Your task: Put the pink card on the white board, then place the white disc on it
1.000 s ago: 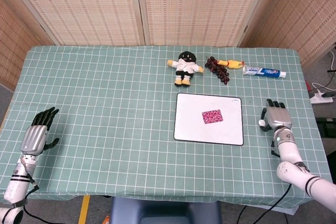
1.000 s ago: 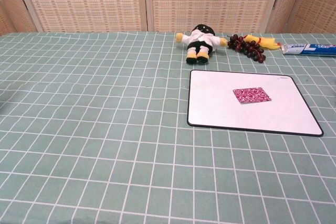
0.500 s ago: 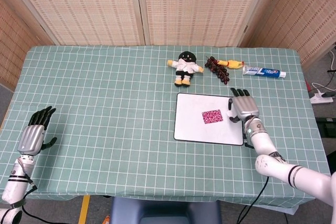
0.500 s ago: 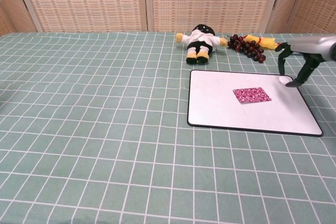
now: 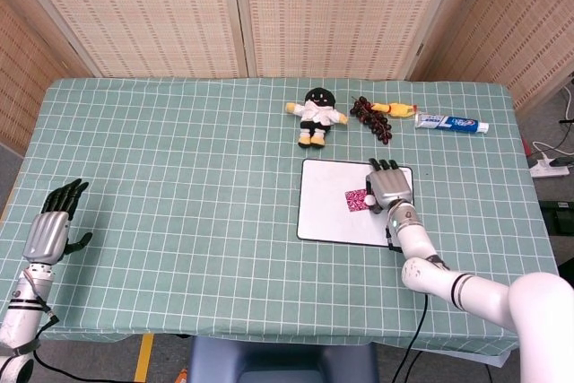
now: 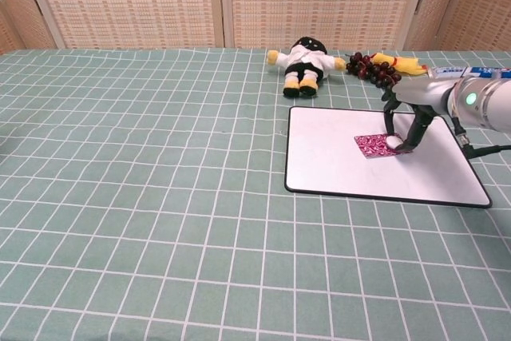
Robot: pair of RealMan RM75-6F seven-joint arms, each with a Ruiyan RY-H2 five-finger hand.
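The pink card (image 6: pixel 373 144) lay flat on the white board (image 6: pixel 335 157), right of its centre, with bare board on every side. The right hand (image 5: pixel 388 187) hung over the card's right edge, pinching the white disc (image 6: pixel 394 141) against it. The left hand (image 5: pixel 50 231) hovered near the table's (image 5: pixel 179 177) left edge, fingers apart, holding nothing.

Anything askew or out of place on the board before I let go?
Nothing stands out. The pink card lies flat on the white board, and the right hand holds the white disc over the card's right end.
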